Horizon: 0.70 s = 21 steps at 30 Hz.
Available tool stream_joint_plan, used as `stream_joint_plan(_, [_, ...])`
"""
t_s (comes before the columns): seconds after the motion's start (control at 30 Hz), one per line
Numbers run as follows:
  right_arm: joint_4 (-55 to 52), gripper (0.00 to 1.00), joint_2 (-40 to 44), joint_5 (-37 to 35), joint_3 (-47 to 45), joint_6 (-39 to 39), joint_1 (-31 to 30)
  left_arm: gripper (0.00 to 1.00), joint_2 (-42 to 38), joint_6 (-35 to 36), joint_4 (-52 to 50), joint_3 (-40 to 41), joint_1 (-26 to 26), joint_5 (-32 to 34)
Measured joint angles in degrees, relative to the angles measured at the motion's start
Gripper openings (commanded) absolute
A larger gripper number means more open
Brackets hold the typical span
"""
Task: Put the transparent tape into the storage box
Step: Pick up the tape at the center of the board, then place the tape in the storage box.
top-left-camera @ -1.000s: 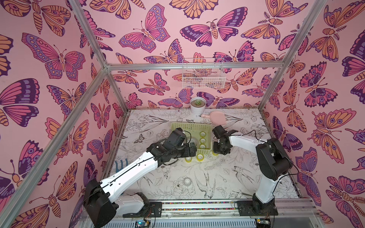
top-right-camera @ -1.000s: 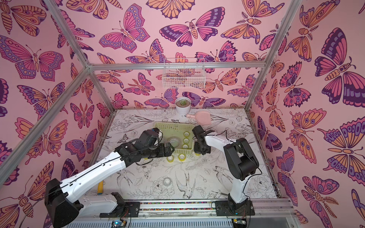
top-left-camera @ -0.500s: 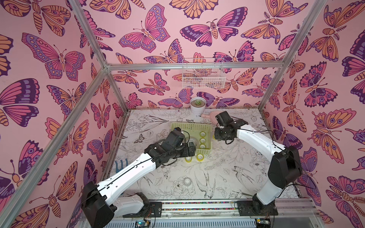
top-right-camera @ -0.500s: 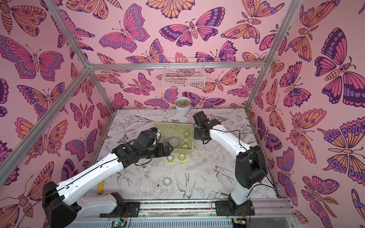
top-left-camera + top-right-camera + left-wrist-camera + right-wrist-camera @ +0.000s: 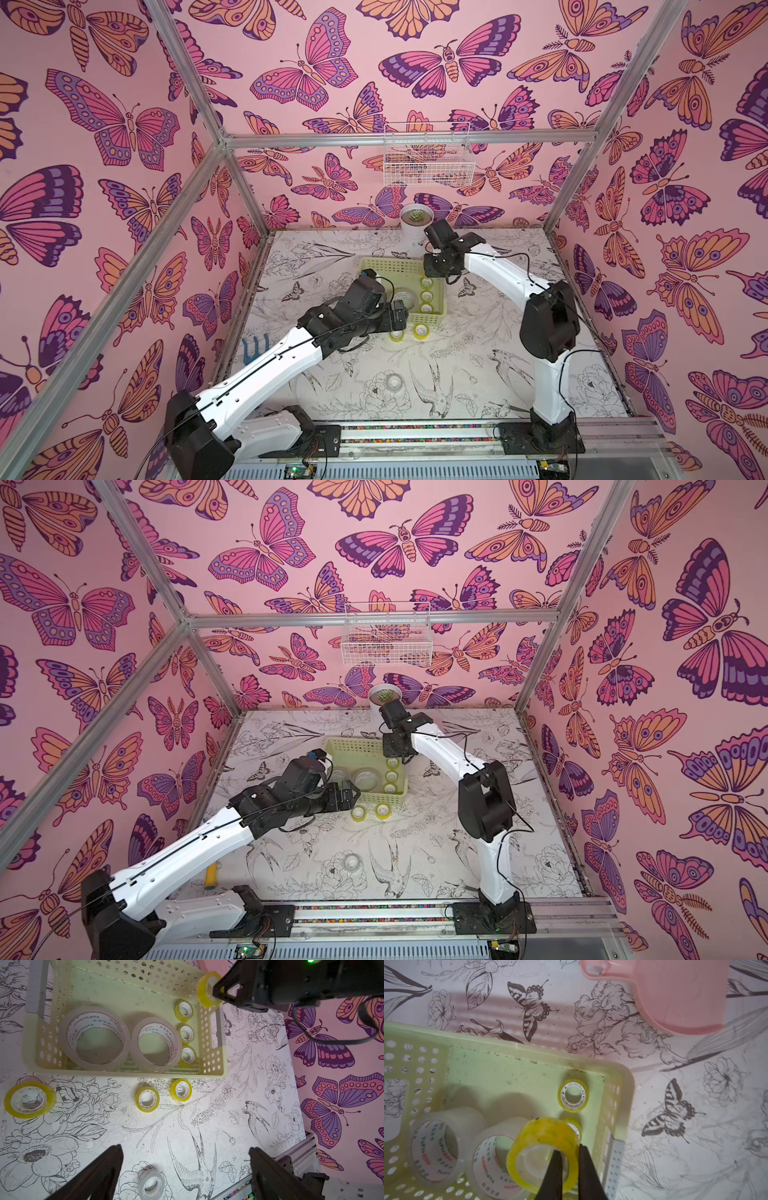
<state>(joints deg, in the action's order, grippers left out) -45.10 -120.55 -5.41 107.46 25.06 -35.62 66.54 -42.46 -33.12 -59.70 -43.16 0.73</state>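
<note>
Since a second ago the right arm has swung up from the table at the box's near right corner toward its far right side, carrying a roll with it, while the left arm has barely shifted. The right gripper [image 5: 569,1151] is pinched nearly closed on the wall of a yellow roll [image 5: 544,1140] of transparent tape, one finger inside the core and one outside, holding it on edge above the right side of the storage box [image 5: 128,1074]. Inside the box lie two wide colourless rolls [image 5: 94,1038] whose cores read "YuPin BOPP" in red. The smaller print beside it is too fine to read. Three small yellow rolls [image 5: 186,1033] line the box's right wall. On the table just near the box sit two yellow rolls [image 5: 147,1099], a third [image 5: 30,1100] lies farther left, and a small colourless roll [image 5: 151,1185] rests well nearer. In both top views the third yellow roll is hidden under the left arm, and the right jaws cannot be made out there. A pink scoop [image 5: 675,995] beyond the box is cut off by the frame. The left gripper [image 5: 185,1149] hangs spread wide and empty above the table, near the box's near edge.
</note>
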Motion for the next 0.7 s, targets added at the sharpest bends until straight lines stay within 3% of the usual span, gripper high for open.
stream_joint_plan(0.33, [1.0,0.03,-12.2,3.7,9.6,0.0,-0.9,1.00,-1.9,0.0,-2.3,0.3,0.2,1.4])
stream_joint_plan(0.7, [0.5,0.02,-18.4,4.5,12.4,0.4,-0.9,1.00,-3.8,0.0,-4.3,0.8,1.2,2.1])
